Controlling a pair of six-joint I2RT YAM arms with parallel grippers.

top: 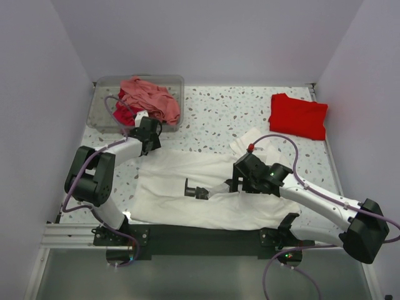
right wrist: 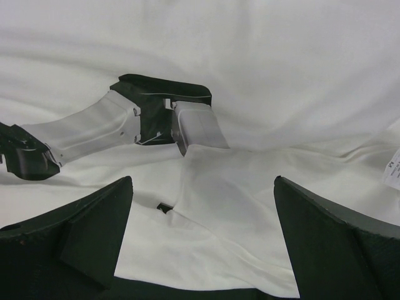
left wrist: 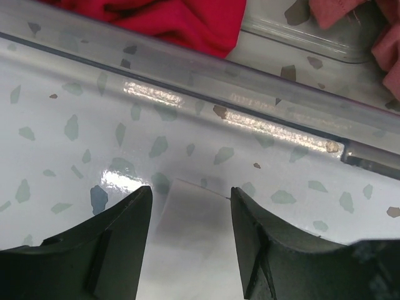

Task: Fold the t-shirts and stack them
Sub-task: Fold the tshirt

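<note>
A white t-shirt (top: 181, 187) lies spread and rumpled across the near middle of the table. My left gripper (top: 147, 129) is open at its far left corner, just in front of the bin. In the left wrist view the gripper (left wrist: 190, 192) has a white cloth corner (left wrist: 187, 244) lying flat between its fingers, not gripped. My right gripper (top: 236, 177) is open low over the shirt's right part. In the right wrist view the gripper (right wrist: 203, 181) stands wide open over folds of the white shirt (right wrist: 250, 62). A folded bright red t-shirt (top: 299, 115) lies at the far right.
A clear plastic bin (top: 103, 109) at the far left holds a salmon-pink shirt (top: 153, 97) and a crimson one (top: 125, 114); its front wall (left wrist: 250, 87) is close ahead of my left fingers. A black-and-grey picture of a robot arm is printed on the white shirt, seen in the right wrist view (right wrist: 125, 125).
</note>
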